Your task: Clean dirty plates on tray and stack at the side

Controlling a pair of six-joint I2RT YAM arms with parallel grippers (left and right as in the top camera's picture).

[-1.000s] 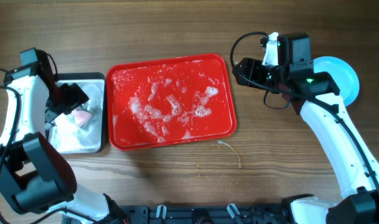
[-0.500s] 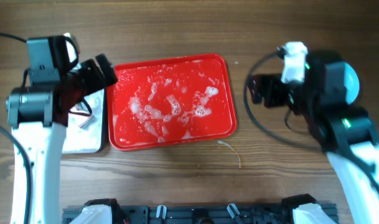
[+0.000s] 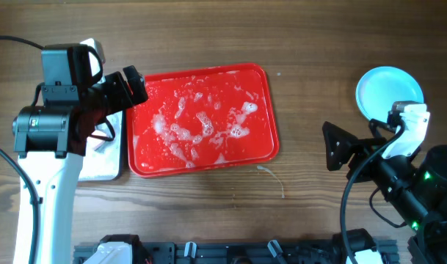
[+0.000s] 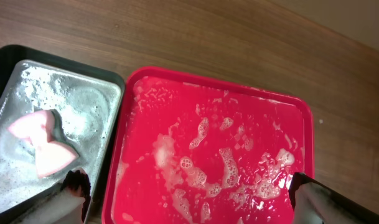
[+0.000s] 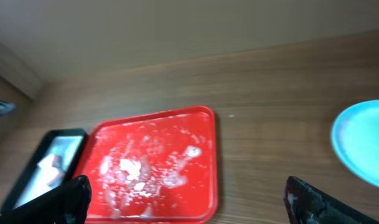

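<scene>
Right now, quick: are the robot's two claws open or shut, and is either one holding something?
Left gripper: open, holding nothing.
Right gripper: open, holding nothing.

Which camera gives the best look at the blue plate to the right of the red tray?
The overhead view: the plate shows nearly whole, only its lower edge hidden by the right arm. The right wrist view cuts it off at the frame's edge; the left wrist view misses it.
</scene>
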